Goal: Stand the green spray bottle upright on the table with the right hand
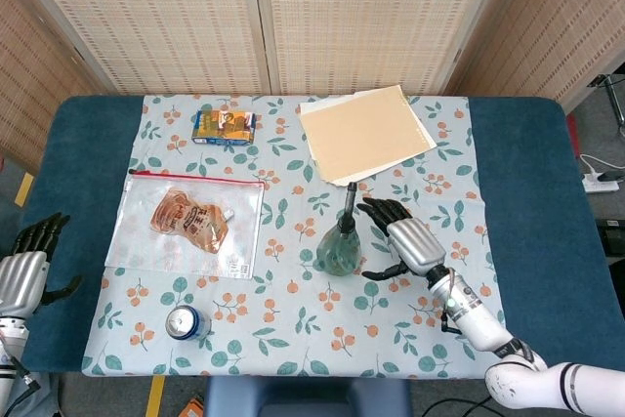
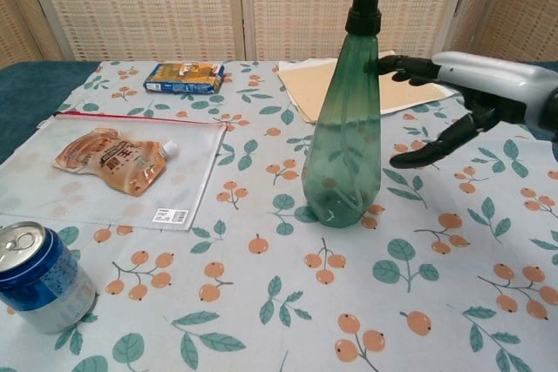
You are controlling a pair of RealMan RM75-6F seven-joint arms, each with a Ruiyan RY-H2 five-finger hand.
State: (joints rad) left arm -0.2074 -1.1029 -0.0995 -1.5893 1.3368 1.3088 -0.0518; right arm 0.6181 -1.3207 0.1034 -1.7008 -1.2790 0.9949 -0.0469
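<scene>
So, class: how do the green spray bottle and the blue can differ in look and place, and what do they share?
The green spray bottle is see-through and tapers to a dark nozzle; the blue can is opaque, squat and silver-topped. The bottle stands mid-table beside the open right hand; the can sits at the near left edge. Both stand upright on the floral cloth, untouched.

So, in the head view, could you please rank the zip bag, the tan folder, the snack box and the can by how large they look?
1. zip bag.
2. tan folder.
3. snack box.
4. can, seen from above.
</scene>
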